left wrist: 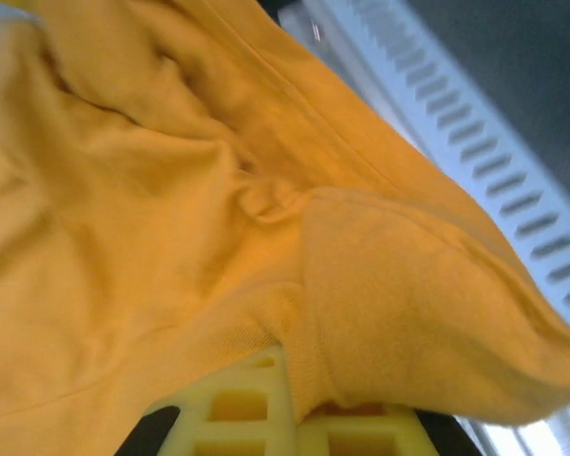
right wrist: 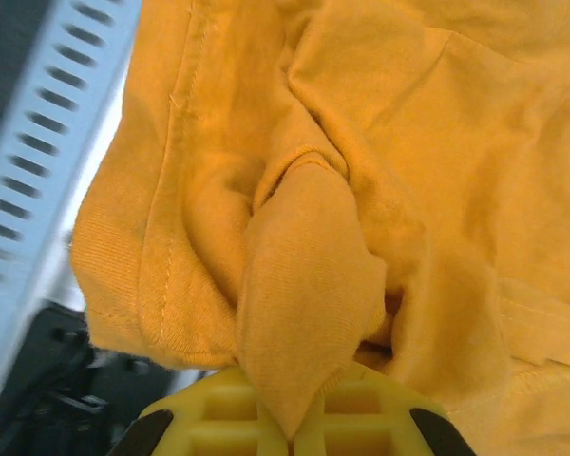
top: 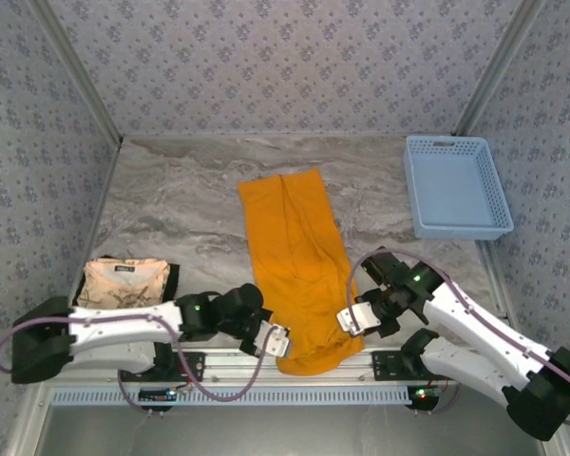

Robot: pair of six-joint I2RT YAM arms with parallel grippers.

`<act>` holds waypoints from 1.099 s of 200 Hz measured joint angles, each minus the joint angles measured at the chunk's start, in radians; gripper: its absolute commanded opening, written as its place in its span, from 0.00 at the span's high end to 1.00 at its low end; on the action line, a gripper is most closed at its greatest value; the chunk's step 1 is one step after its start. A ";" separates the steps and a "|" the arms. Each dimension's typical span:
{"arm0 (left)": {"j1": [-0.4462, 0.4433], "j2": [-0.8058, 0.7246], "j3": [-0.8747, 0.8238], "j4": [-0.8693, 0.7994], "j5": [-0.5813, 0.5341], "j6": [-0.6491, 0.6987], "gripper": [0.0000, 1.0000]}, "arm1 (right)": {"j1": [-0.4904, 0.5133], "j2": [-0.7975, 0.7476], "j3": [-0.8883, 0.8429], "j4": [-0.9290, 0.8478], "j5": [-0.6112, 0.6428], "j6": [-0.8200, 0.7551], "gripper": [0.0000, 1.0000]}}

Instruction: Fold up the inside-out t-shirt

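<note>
Left pincer [top: 276,339] and right pincer [top: 348,321] each clamp the near end of the t-shirt [top: 293,249], whose long axis runs away from both.

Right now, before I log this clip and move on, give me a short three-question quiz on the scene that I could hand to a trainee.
1. True or false: the left gripper and the right gripper are both shut on the near end of the orange t-shirt.
2. Where on the table does the blue basket stand? A) far right corner B) near left corner C) under the t-shirt
3. What lies at the near left, beside the left arm and apart from the t-shirt?
Key: 1 true; 2 A; 3 the beige cloth.
</note>
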 measured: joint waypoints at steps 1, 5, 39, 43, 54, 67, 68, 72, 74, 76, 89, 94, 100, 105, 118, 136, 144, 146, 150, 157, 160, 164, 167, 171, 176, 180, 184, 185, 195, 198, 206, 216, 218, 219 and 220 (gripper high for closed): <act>0.000 -0.005 0.000 -0.002 0.002 -0.002 1.00 | 0.001 0.000 0.003 -0.004 -0.001 0.001 0.96; 0.000 -0.039 0.003 -0.018 0.010 -0.021 1.00 | 0.007 -0.002 0.020 -0.030 -0.008 0.014 0.97; 0.017 -0.202 0.088 -0.185 0.056 -0.167 1.00 | 0.020 -0.006 0.187 -0.190 -0.073 0.128 1.00; 0.029 -0.214 0.103 -0.199 0.063 -0.184 1.00 | 0.019 -0.006 0.210 -0.193 -0.080 0.142 1.00; 0.090 -0.239 0.140 -0.227 0.096 -0.237 1.00 | 0.006 -0.006 0.270 -0.192 -0.098 0.185 1.00; 0.206 -0.249 0.180 -0.248 0.151 -0.300 1.00 | -0.033 0.014 0.330 -0.170 -0.127 0.232 1.00; 0.214 -0.249 0.182 -0.249 0.154 -0.303 1.00 | -0.035 0.015 0.332 -0.168 -0.128 0.233 1.00; 0.259 -0.248 0.196 -0.255 0.168 -0.322 1.00 | -0.053 0.022 0.346 -0.158 -0.137 0.251 1.00; 0.282 -0.246 0.202 -0.259 0.181 -0.333 1.00 | -0.059 0.024 0.351 -0.153 -0.142 0.256 1.00; 0.294 -0.245 0.206 -0.260 0.187 -0.338 1.00 | -0.068 0.029 0.357 -0.146 -0.146 0.263 1.00; 0.435 -0.220 0.243 -0.278 0.254 -0.393 1.00 | -0.132 0.073 0.390 -0.097 -0.180 0.313 1.00; 0.491 -0.206 0.257 -0.283 0.284 -0.409 1.00 | -0.154 0.095 0.400 -0.080 -0.190 0.328 1.00; 0.549 -0.186 0.272 -0.293 0.315 -0.425 1.00 | -0.183 0.130 0.414 -0.057 -0.204 0.349 1.00; 0.597 -0.167 0.286 -0.301 0.340 -0.435 1.00 | -0.205 0.156 0.428 -0.039 -0.214 0.365 1.00; 0.704 -0.105 0.322 -0.318 0.400 -0.459 1.00 | -0.256 0.250 0.476 0.000 -0.227 0.394 1.00; 0.810 0.006 0.387 -0.347 0.462 -0.476 1.00 | -0.305 0.386 0.554 0.044 -0.231 0.416 1.00; 0.841 0.061 0.423 -0.364 0.480 -0.478 1.00 | -0.323 0.434 0.585 0.058 -0.230 0.425 1.00; 0.848 0.077 0.434 -0.368 0.483 -0.478 1.00 | -0.328 0.448 0.594 0.061 -0.230 0.429 1.00; 0.863 0.105 0.454 -0.377 0.490 -0.478 1.00 | -0.338 0.470 0.610 0.064 -0.230 0.436 1.00; 0.885 0.152 0.489 -0.391 0.502 -0.478 1.00 | -0.353 0.502 0.633 0.071 -0.231 0.445 1.00; 0.895 0.174 0.502 -0.396 0.506 -0.478 1.00 | -0.362 0.521 0.645 0.075 -0.232 0.451 1.00; 0.905 0.196 0.519 -0.401 0.511 -0.478 1.00 | -0.370 0.536 0.658 0.079 -0.232 0.458 1.00; 0.913 0.216 0.531 -0.404 0.513 -0.478 1.00 | -0.378 0.553 0.670 0.083 -0.233 0.463 1.00; 0.923 0.241 0.550 -0.409 0.520 -0.478 1.00 | -0.385 0.568 0.682 0.087 -0.234 0.470 1.00; 0.934 0.270 0.569 -0.414 0.523 -0.479 1.00 | -0.395 0.594 0.702 0.090 -0.237 0.480 1.00; 0.941 0.292 0.581 -0.416 0.525 -0.479 1.00 | -0.402 0.616 0.718 0.095 -0.238 0.489 1.00; 0.948 0.315 0.596 -0.417 0.528 -0.482 1.00 | -0.408 0.632 0.732 0.097 -0.238 0.496 1.00; 0.949 0.319 0.598 -0.416 0.528 -0.482 1.00 | -0.410 0.640 0.737 0.100 -0.238 0.497 1.00; 0.964 0.370 0.627 -0.417 0.532 -0.485 1.00 | -0.420 0.695 0.780 0.106 -0.238 0.517 1.00; 0.967 0.386 0.637 -0.417 0.533 -0.485 1.00 | -0.422 0.710 0.791 0.110 -0.238 0.521 1.00; 0.971 0.423 0.657 -0.417 0.534 -0.486 1.00 | -0.428 0.756 0.823 0.117 -0.238 0.538 1.00; 0.977 0.470 0.683 -0.417 0.539 -0.494 1.00 | -0.435 0.813 0.863 0.124 -0.238 0.555 1.00; 0.978 0.480 0.689 -0.416 0.539 -0.494 1.00 | -0.435 0.826 0.872 0.127 -0.238 0.560 1.00; 0.978 0.484 0.691 -0.416 0.539 -0.494 1.00 | -0.435 0.830 0.874 0.127 -0.238 0.562 1.00; 0.979 0.492 0.695 -0.416 0.539 -0.495 1.00 | -0.436 0.834 0.877 0.127 -0.238 0.563 1.00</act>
